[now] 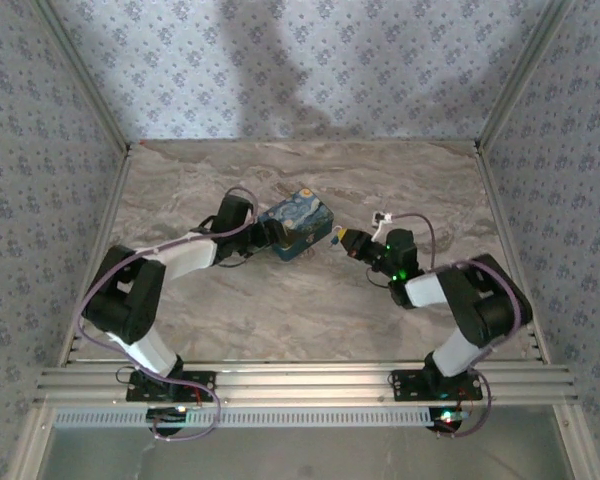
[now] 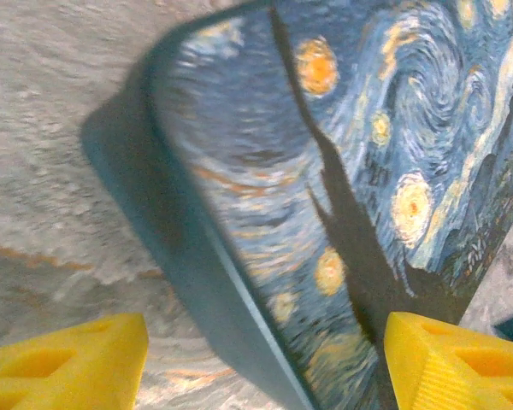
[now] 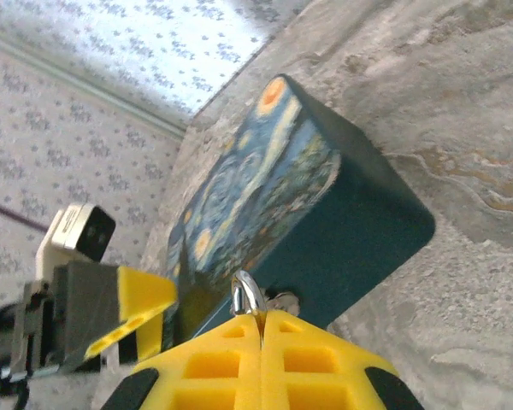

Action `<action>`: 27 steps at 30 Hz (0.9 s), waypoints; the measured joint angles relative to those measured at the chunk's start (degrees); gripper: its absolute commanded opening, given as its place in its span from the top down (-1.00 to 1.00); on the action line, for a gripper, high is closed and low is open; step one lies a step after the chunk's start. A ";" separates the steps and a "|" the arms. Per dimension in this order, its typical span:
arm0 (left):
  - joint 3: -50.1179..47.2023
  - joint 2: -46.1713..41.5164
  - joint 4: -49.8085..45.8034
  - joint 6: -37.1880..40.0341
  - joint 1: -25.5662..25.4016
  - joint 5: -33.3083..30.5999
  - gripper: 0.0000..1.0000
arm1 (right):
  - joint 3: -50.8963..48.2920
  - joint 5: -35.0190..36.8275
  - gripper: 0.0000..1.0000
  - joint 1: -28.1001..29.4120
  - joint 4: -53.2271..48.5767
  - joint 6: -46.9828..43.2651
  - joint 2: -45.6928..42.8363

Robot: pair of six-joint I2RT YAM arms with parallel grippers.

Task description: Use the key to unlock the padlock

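- The left gripper (image 2: 256, 367) is seen with its blocky yellow ribbed plastic fingertips (image 2: 68, 363) spread wide on either side of one end of the box. A gap of table is visible beside the left fingertip, so no clamping is shown.
- The rectangular blue box (image 1: 295, 224), printed with a swirling night-sky painting in blue and yellow, is laid on the grey-brown veined marble-look table (image 1: 280, 320). Its edges are rounded and its side walls are plain dark teal.
- In the top view the box's long axis is slanted, lower left to upper right, with its right end turned toward the right arm.
- The tiny padlock (image 3: 283, 301) is held at the right fingertips, just beside the teal side wall of the box. Its own direction is too small to be told.
- The padlock's shiny metal shackle (image 3: 244, 293) is pinched in the right gripper (image 3: 261, 329), whose yellow fingers are pressed together. The shackle is pointed out of the fingertips toward the box wall.
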 measured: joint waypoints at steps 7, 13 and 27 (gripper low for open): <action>-0.35 -9.49 -2.54 3.23 3.08 -0.55 -0.59 | 0.15 -0.63 1.00 3.13 -31.80 -10.08 -21.07; -1.90 -18.14 -3.80 6.38 4.87 -2.05 -0.62 | 0.66 -3.45 1.00 4.00 -48.54 -14.08 -21.84; -5.88 -28.63 -10.03 10.88 12.81 -5.44 -0.66 | 6.73 -3.26 -0.08 -0.11 -59.06 -20.98 -15.89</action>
